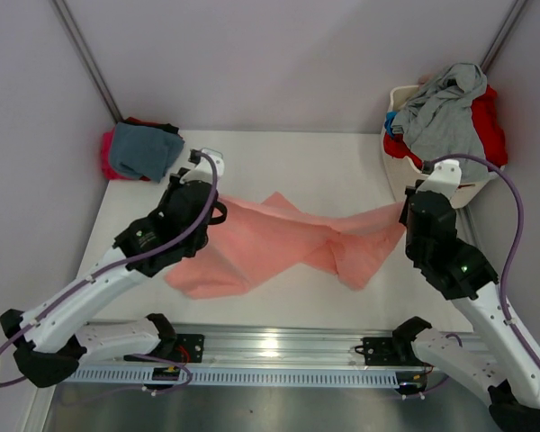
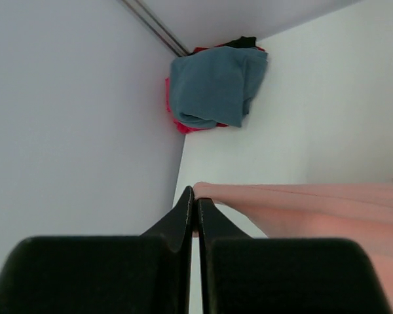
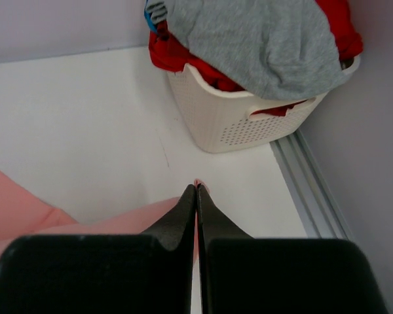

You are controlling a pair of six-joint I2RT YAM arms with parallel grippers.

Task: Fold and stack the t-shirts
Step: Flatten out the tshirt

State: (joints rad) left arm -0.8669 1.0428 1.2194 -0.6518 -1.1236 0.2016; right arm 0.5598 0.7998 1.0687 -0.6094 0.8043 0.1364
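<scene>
- Stretching between both claws, the pink shirt point(image 1: 270, 247) lies twisted at the centre of the table point(image 1: 342, 171), not folded yet.
- Pinched tight on 1 corner is the left gripper point(image 2: 195, 195); the right gripper point(image 3: 196, 190) clamps the other.
- Done, I'd say: a small stack point(image 1: 142, 151), teal on top, in the far-left corner.
- Left to do: a grey shirt point(image 3: 249, 46) over red ones point(image 3: 173, 55), heaped in the basket point(image 3: 229, 131) at far right.
- White tabletop, plain pale walls point(image 1: 279, 54).

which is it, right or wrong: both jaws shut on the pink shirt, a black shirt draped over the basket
Wrong on one point: the right wrist view shows a grey shirt, not black, draped over the basket. Both jaws are shut on the pink shirt.
</scene>
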